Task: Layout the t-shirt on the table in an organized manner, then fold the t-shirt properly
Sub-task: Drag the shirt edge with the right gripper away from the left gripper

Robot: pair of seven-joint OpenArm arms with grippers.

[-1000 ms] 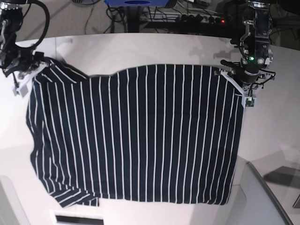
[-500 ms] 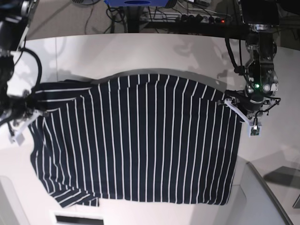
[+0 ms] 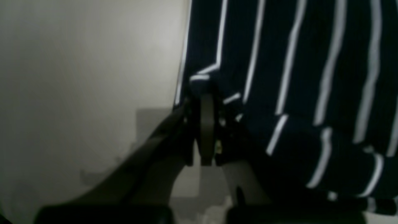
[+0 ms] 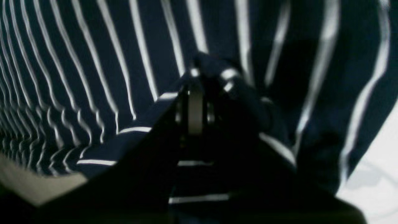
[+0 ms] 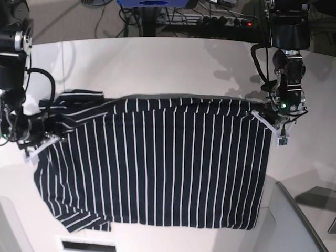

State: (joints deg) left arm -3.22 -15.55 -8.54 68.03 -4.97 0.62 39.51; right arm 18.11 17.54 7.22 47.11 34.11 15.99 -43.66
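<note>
The dark striped t-shirt [image 5: 157, 168] lies spread across the white table [image 5: 157, 63], its far edge lifted and drawn toward the near side. My left gripper [image 5: 271, 125] is shut on the shirt's far corner at the right of the base view. The left wrist view shows its fingers [image 3: 205, 124] pinching the t-shirt [image 3: 311, 77] at its edge, beside the bare table [image 3: 77, 77]. My right gripper [image 5: 39, 143] is shut on the opposite corner near the sleeve. In the right wrist view its fingers [image 4: 195, 112] are buried in the bunched t-shirt [image 4: 93, 62].
Cables and a power strip [image 5: 226, 21] run behind the table's far edge. A grey panel [image 5: 294, 220] stands at the near right corner. At the near left are a white surface [image 5: 10, 226] and a dark slot [image 5: 86, 244].
Both grippers have come toward the near side with the shirt's far corners. The far edge now sits lower on the table, and the sleeve by the right gripper has bunched.
</note>
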